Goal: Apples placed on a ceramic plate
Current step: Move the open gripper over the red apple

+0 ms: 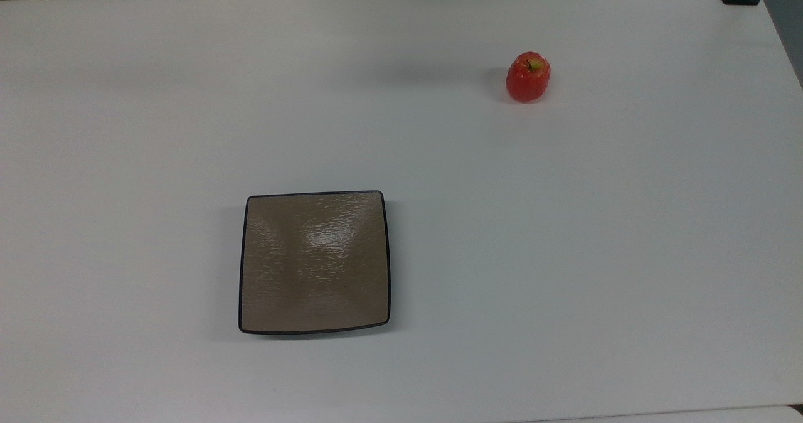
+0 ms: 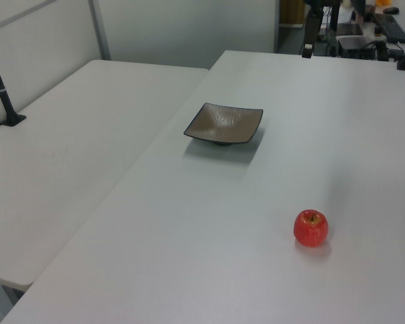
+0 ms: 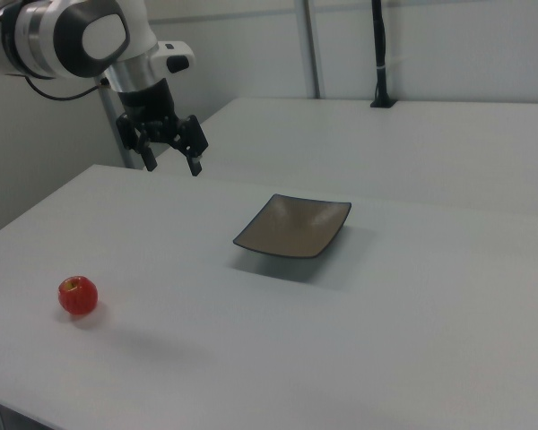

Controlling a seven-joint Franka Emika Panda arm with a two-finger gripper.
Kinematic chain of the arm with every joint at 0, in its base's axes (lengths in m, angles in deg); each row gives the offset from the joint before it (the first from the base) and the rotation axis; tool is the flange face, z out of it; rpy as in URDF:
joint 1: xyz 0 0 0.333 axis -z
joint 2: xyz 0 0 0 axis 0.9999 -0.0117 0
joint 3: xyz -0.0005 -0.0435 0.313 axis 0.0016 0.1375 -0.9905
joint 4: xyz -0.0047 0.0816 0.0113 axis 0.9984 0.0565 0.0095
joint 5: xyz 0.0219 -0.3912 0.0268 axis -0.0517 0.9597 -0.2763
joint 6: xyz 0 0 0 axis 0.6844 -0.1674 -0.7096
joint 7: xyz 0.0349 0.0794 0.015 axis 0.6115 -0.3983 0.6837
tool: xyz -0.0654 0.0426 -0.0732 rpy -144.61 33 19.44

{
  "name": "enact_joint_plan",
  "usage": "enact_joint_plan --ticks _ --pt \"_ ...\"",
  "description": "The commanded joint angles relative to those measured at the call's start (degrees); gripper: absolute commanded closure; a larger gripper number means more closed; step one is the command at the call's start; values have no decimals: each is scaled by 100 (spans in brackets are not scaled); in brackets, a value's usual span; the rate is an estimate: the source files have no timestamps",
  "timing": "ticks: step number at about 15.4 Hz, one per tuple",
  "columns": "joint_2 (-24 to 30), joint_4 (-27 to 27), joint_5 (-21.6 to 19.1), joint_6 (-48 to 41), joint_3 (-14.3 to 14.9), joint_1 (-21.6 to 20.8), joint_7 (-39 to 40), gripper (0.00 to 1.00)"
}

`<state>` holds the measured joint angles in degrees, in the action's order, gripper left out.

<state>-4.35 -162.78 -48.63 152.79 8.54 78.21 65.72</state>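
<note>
Apple (image 3: pixel 77 296) sits upright on the white table (image 3: pixel 386 322), stem hollow up, at the right view's far left and well apart from everything else. Moving rightward in the right view: my gripper (image 3: pixel 172 158) hangs high above the table, fingers spread and holding nothing, pointed down. The apple lies below me and off toward the right view's lower left, so I judge the coming move to be a sweep that way plus a long descent. The fruit is roundish, with no real long axis; a top-down pinch across its body should do.

Further right rests the ceramic plate (image 3: pixel 295 226), square, brown, nothing in it, well apart from the apple. In the top view the plate (image 1: pixel 313 263) lies lower left and the apple (image 1: pixel 528 76) upper right. The table between them is bare, so nothing blocks the carry. A dark post (image 3: pixel 380 54) stands at the far edge, out of the way.
</note>
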Motion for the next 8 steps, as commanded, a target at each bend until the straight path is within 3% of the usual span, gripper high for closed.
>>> enact_joint_plan --ticks 1,8 --pt "-100 143 73 -204 85 -145 62 0" --pt "-179 222 64 -431 77 -110 105 0"
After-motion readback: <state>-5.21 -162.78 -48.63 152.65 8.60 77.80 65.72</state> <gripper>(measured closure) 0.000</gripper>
